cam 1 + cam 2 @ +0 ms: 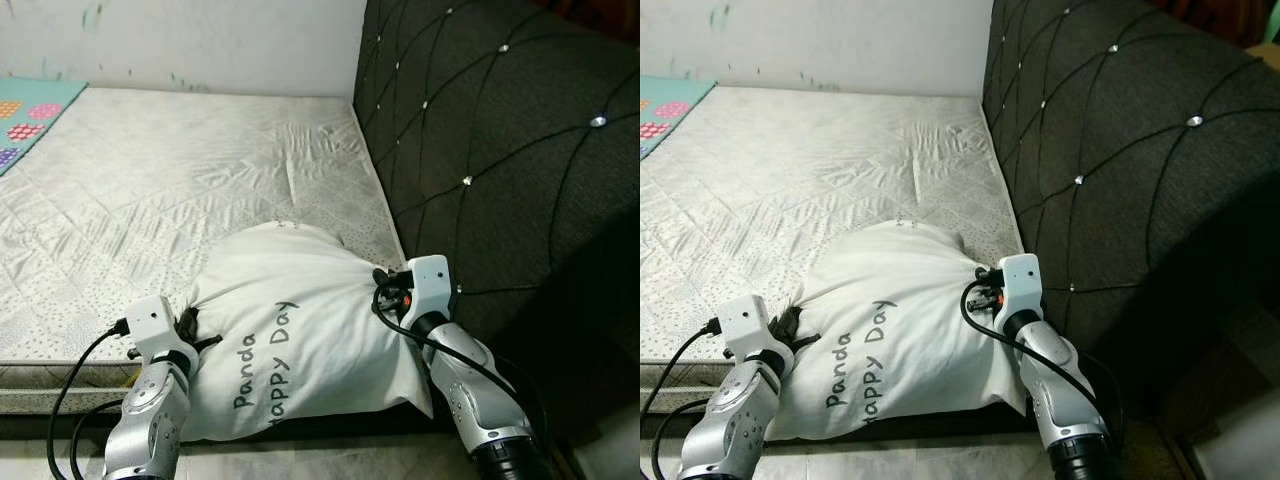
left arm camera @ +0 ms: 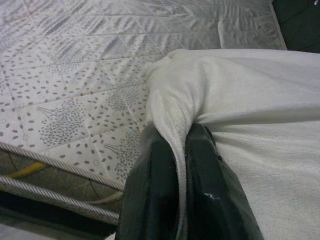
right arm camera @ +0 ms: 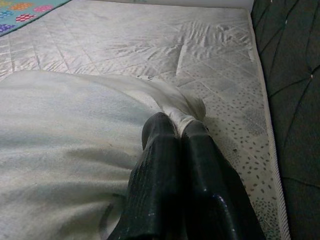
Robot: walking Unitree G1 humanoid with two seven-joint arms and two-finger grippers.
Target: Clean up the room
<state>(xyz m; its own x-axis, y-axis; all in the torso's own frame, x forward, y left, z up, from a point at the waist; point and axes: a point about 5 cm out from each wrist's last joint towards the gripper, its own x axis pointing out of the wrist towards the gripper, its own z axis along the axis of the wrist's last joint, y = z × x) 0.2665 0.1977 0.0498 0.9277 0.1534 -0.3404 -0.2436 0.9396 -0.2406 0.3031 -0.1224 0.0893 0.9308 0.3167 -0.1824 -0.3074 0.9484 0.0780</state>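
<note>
A white pillow (image 1: 290, 330) printed with "Panda Happy Day" lies on the near right corner of the grey patterned mattress (image 1: 170, 190), hanging partly over its front edge. My left gripper (image 1: 185, 325) is shut on the pillow's left edge; in the left wrist view its black fingers (image 2: 160, 200) pinch a fold of the white cloth (image 2: 172, 120). My right gripper (image 1: 382, 285) is shut on the pillow's right corner, close to the headboard; in the right wrist view its fingers (image 3: 165, 170) clamp a bunched corner of the cloth (image 3: 185, 112).
A dark tufted headboard (image 1: 500, 150) with shiny studs rises along the right side. A white wall (image 1: 200, 40) backs the bed. A teal mat with coloured dots (image 1: 25, 115) lies at the far left of the mattress. The mattress's front edge (image 1: 60, 375) runs below my left arm.
</note>
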